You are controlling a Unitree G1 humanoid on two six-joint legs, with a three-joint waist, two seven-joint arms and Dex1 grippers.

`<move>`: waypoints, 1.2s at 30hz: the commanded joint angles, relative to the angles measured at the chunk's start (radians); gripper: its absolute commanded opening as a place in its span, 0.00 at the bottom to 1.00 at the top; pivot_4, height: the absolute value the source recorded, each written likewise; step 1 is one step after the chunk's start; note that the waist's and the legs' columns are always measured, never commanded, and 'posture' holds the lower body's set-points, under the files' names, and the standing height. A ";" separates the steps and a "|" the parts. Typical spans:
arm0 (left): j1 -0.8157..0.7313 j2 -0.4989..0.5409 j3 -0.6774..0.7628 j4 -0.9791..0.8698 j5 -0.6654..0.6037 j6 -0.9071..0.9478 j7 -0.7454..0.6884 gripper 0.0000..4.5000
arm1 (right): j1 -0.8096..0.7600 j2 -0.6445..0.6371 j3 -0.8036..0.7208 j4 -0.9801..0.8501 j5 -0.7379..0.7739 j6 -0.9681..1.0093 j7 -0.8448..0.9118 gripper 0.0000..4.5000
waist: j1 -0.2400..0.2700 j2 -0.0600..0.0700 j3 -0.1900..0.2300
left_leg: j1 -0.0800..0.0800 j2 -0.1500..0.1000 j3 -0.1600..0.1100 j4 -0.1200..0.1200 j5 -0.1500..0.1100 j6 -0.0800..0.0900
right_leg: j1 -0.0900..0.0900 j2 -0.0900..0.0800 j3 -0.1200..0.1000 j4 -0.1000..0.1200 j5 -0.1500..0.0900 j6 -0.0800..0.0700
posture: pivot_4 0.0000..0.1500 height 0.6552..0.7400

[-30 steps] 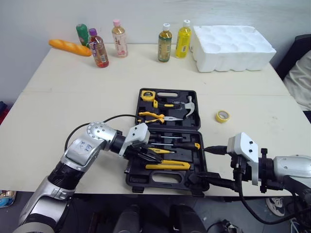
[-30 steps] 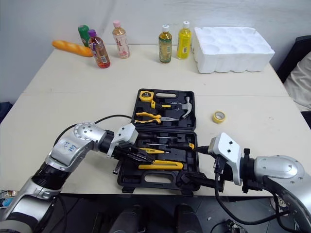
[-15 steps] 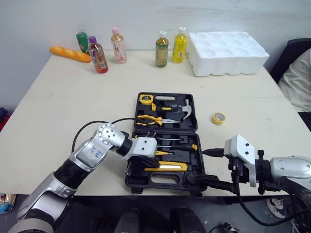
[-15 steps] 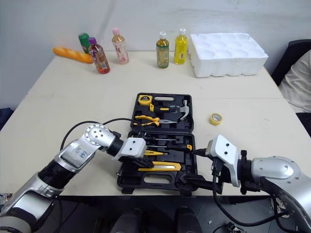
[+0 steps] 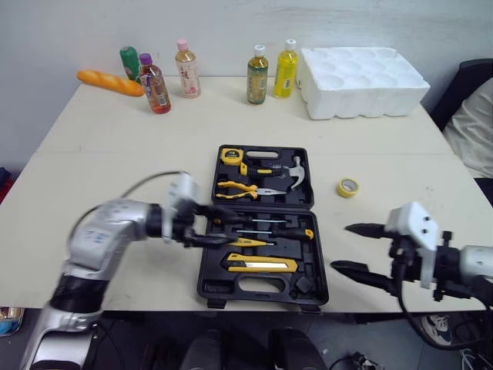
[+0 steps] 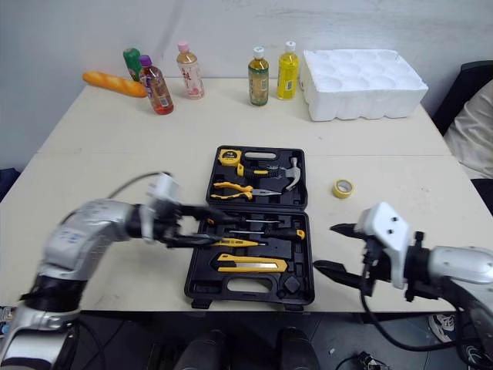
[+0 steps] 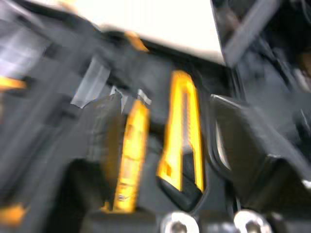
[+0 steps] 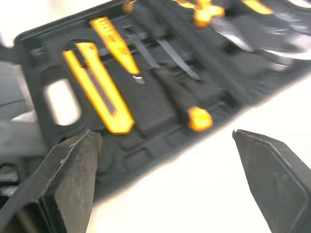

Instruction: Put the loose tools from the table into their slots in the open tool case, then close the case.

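While the tool case (image 5: 209,287) lies open near the table's (image 5: 115,154) front edge | left claw (image 5: 209,227) spread, empty, over its left rim, drawing back up and away after letting go | right claw (image 5: 340,247) wide, empty, beside right rim, clear of the lid | yellow tape roll (image 5: 353,186) loose.

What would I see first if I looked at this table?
The open black tool case in the middle, full of yellow tools. The left gripper reaches over its left edge, and the right gripper hangs open to its right. A yellow tape roll lies loose beside it.
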 commanded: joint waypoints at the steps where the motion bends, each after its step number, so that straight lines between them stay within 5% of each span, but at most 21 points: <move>1: 0.113 0.056 0.151 0.041 0.000 -0.003 0.056 0.99 | 0.073 0.006 -0.127 0.098 -0.070 -0.057 0.028 1.00 | 0.001 0.000 0.000 | 0.000 0.000 0.000 0.000 0.000 0.000 | 0.000 0.000 0.000 0.000 0.000 0.000 | 1.00 1.00; 9: 0.335 0.155 0.429 0.341 0.131 -0.202 0.206 0.99 | 0.131 0.060 -0.313 0.439 -0.154 -0.177 0.034 1.00 | 0.001 -0.001 0.002 | 0.001 0.000 0.000 -0.003 -0.001 0.001 | -0.001 -0.002 0.001 -0.001 -0.001 -0.001 | 1.00 1.00; 17: 0.342 0.105 0.413 0.235 0.132 -0.252 0.278 0.99 | 0.005 0.017 -0.202 0.568 -0.210 -0.268 0.062 1.00 | 0.000 0.007 0.007 | 0.000 -0.002 0.001 -0.005 -0.004 -0.003 | -0.002 -0.004 0.001 -0.002 -0.001 -0.002 | 1.00 1.00; 27: 0.074 0.130 0.153 -0.055 -0.040 -0.101 0.089 0.99 | -0.486 -0.165 0.279 0.723 -0.309 -0.330 0.369 1.00 | -0.019 0.011 0.010 | 0.000 -0.002 0.002 -0.005 -0.001 0.000 | -0.002 -0.004 0.000 -0.002 -0.001 -0.002 | 1.00 1.00; 36: -0.243 0.023 -0.075 -0.078 -0.045 -0.093 0.015 0.99 | -1.079 -0.011 0.746 1.106 -0.653 -0.515 0.598 1.00 | -0.025 0.010 0.015 | -0.003 -0.002 0.004 -0.002 0.005 -0.008 | -0.004 0.001 0.000 0.000 0.000 0.000 | 1.00 1.00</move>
